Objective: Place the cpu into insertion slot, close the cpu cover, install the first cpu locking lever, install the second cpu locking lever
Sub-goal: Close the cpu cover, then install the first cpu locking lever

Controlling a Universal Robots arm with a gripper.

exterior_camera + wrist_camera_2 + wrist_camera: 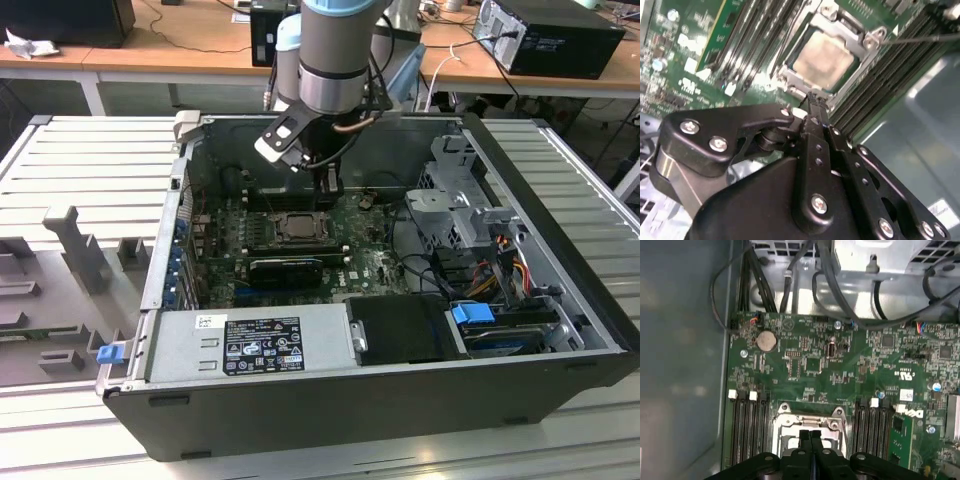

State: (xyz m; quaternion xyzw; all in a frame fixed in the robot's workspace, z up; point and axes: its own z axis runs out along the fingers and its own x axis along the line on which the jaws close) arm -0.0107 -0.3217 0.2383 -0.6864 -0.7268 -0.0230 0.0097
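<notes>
Cpu [824, 57] under cpu cover [846, 31], jaws beside

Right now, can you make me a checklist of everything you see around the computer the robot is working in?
Surface: ribbed metal table with an open computer case lying on it.
Job's things: the cpu shows its pale face through the window of the cpu cover, which lies flat over it. A thin metal lever juts out from the cover's corner.
Clutter: grey holders on the exterior view's left.
End effector: shut and holding nothing. Its tip is close to the cover's edge; whether it touches, cannot tell.
Cables: black cables past the green board's edge; coloured wires inside the case, on the exterior view's right.
Surroundings: wooden benches behind, with another computer.
</notes>
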